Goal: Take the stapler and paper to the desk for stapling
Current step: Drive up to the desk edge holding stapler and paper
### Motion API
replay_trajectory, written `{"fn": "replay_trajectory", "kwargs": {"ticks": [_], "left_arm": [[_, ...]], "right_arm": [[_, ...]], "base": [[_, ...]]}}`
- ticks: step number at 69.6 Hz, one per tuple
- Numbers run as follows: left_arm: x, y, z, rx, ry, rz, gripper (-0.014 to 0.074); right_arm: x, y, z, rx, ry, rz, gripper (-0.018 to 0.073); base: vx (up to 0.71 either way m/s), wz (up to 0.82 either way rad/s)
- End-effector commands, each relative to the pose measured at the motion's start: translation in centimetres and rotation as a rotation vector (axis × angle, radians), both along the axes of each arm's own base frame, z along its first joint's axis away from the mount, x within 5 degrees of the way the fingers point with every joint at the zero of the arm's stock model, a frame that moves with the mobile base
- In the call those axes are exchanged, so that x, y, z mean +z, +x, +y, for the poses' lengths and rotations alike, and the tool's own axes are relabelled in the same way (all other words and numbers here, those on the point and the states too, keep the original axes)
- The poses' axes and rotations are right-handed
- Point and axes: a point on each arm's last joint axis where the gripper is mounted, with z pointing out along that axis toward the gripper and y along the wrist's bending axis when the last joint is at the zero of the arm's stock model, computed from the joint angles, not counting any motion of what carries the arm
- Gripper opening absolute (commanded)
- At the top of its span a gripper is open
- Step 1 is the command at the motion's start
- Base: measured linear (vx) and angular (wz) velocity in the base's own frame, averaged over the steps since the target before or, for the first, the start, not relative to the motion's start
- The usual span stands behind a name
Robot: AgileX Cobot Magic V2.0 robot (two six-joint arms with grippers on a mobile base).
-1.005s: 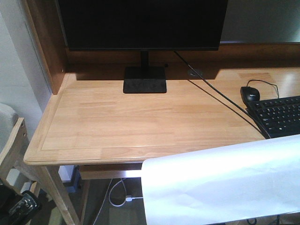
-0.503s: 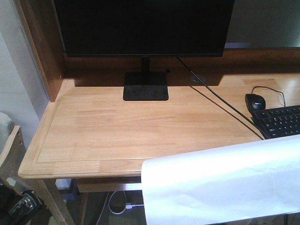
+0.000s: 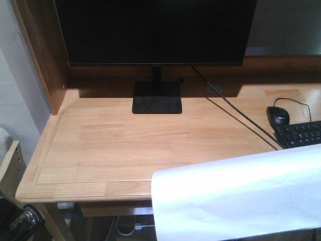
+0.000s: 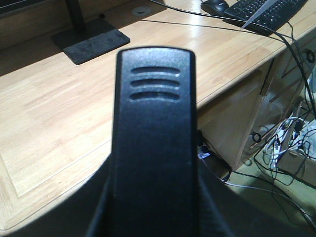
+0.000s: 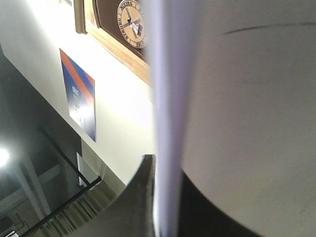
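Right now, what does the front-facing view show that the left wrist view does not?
Only front: the wide black monitor screen, the brown wooden side panel and the broad face of the white paper sheet. Only left wrist: the ribs on the black plastic stapler, close to the lens; there the paper is at most a pale sliver. Both: the stapler, the light-wood desk, the flat black monitor base, the black computer mouse and the black keyboard.

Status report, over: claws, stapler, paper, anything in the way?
Left claw shut on stapler. Right claw shut on paper. Neither down on desk. Keyboard, mouse at far right.
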Motion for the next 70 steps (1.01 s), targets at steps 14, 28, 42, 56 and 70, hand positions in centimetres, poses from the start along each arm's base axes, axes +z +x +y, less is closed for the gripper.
{"fn": "replay_trajectory", "kwargs": {"ticks": [14,28,42,56,70], "left_arm": [[1.86,0.28,-0.07,0.021,-0.084,-0.100,-0.0006],[1.86,0.28,-0.07,0.021,-0.084,-0.100,-0.0006],[1.86,0.28,-0.07,0.021,-0.084,-0.100,-0.0006],[1.86,0.28,-0.07,0.021,-0.084,-0.100,-0.0006],[1.86,0.28,-0.07,0.021,-0.084,-0.100,-0.0006]], "right_arm": [[0.24,-0.23,0.00,0.009,0.014,-0.045,-0.0006],[0.24,-0.23,0.00,0.009,0.014,-0.045,-0.0006],[0.24,-0.23,0.00,0.009,0.013,-0.045,-0.0006],[0.24,-0.23,0.00,0.009,0.014,-0.045,-0.0006],[0.24,-0.23,0.00,0.009,0.014,-0.045,-0.0006]], "base": [[0.05,0.00],[0.03,0.00],[0.00,0.00],[0.00,0.00],[0.00,0.00]]}}
